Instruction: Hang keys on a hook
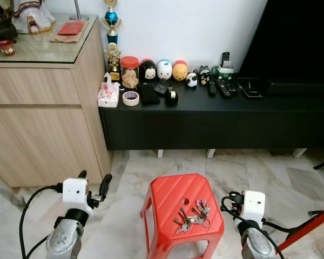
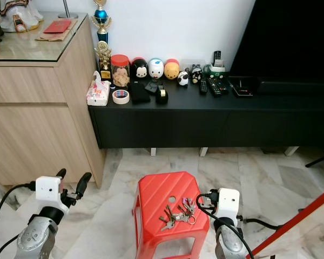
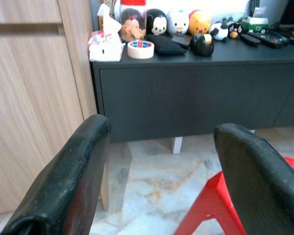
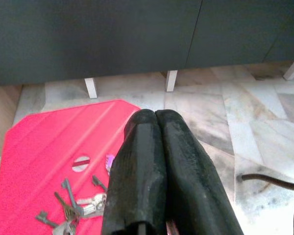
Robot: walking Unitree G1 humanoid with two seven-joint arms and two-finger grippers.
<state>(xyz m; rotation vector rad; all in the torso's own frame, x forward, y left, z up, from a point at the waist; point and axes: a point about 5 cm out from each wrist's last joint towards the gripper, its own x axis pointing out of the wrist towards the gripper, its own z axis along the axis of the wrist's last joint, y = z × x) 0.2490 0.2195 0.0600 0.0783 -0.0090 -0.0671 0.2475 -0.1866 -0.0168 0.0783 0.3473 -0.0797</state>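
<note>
The keys (image 1: 193, 214) lie on the red stool (image 1: 173, 194), between the left gripper (image 1: 94, 181), fingers spread wide, and the right gripper (image 4: 159, 117), fingers pressed together, empty.

My right hand (image 4: 154, 147) covers part of the keys (image 4: 71, 208); the lower edge crops them and my stool (image 1: 167, 197).

keys (image 1: 193, 215) on red stool (image 1: 173, 197) — marble floor (image 1: 248, 167)
</note>
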